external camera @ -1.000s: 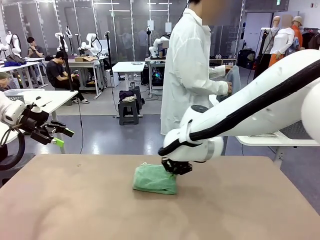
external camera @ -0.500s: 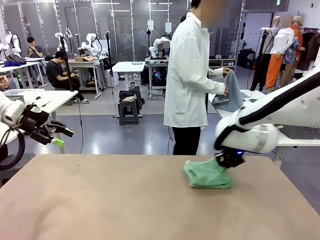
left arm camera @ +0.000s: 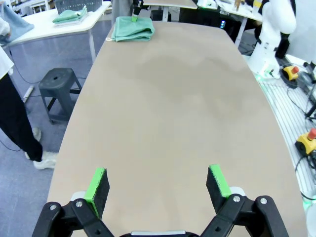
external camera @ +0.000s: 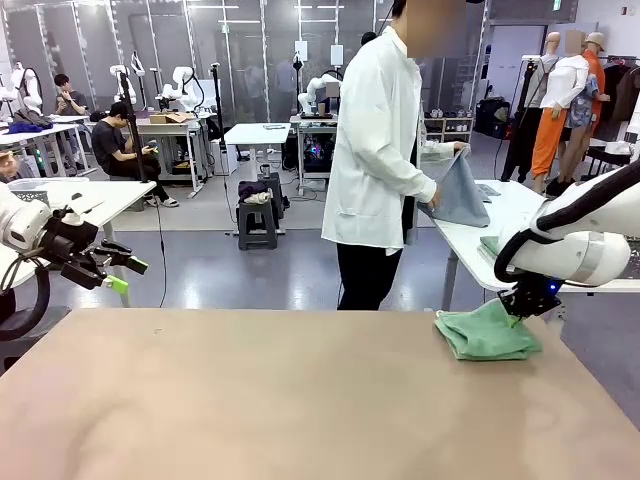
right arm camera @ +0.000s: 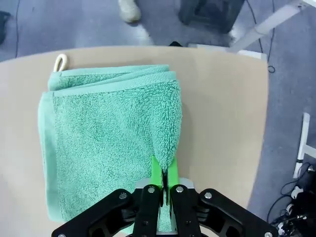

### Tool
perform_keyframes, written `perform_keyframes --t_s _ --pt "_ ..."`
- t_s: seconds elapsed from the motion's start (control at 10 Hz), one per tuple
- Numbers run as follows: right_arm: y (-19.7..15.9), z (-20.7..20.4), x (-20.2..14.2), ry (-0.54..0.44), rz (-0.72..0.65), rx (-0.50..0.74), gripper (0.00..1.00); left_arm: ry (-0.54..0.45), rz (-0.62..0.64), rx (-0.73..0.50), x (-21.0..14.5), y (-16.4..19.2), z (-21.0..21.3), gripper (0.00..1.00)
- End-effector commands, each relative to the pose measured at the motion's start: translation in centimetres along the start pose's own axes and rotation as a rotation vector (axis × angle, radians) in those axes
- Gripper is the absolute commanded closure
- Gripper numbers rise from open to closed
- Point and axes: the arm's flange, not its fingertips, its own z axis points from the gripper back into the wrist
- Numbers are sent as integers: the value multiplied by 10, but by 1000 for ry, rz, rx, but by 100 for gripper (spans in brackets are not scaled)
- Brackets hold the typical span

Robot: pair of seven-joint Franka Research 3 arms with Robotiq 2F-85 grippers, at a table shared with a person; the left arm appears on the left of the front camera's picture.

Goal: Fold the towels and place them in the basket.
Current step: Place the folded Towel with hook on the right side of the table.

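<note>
A folded mint green towel (external camera: 487,334) lies near the table's right far corner. My right gripper (external camera: 522,303) is shut on a raised fold at its right edge, and the right wrist view shows the green pads (right arm camera: 157,174) pinching that fold of the towel (right arm camera: 108,128). My left gripper (external camera: 122,272) hangs open off the table's left side, and in its own view the left gripper (left arm camera: 158,181) holds nothing, with the towel (left arm camera: 132,29) far across. A person behind the table holds a pale blue-grey towel (external camera: 460,190). A mesh basket (left arm camera: 74,4) stands on the side table, cut off by the frame.
A white side table (external camera: 520,215) stands behind the right far corner, with another green cloth (left arm camera: 69,16) on it. The person in a white coat (external camera: 375,150) stands between the two tables. A dark stool (left arm camera: 59,91) sits on the floor beside the table's far edge.
My right gripper has moved the green towel from the table's middle to its right far corner. The person has lowered the blue-grey towel slightly. The left arm has stayed still.
</note>
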Motion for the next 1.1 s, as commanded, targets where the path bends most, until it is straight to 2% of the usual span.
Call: perform_keyframes --t_s 0.0,0.1,0.2,0.3,0.4,0.5,0.6,0.7,0.8,0.9,1.0 --pt "-7 -7 12 22 12 -6 95 -1 1 -2 1 0 -1 0" --pt "-11 -11 15 1 13 -15 95 -1 1 -2 1 0 -1 0" --pt "-14 -13 18 -12 6 -16 75 -1 1 -2 1 0 -1 0" --pt "-15 -15 18 -7 2 -16 75 -1 1 -2 1 0 -1 0" --pt "-18 -15 17 -12 -1 -19 56 -1 1 -2 1 0 -1 0" --pt "-20 -10 15 -27 -2 -17 73 -1 1 -2 1 0 -1 0" --pt "-22 -1 8 -39 6 -18 36 -1 1 -2 1 0 -1 0" --pt "-25 15 -1 -60 9 -21 53 -1 1 -2 1 0 -1 0" --pt "-25 42 -19 -90 21 -6 16 -1 1 -2 1 0 -1 0" --pt "-25 76 -42 -110 34 20 34 -1 1 -2 1 0 -1 0" --pt "-22 113 -69 -147 54 41 0 -1 1 -2 1 0 -1 0"
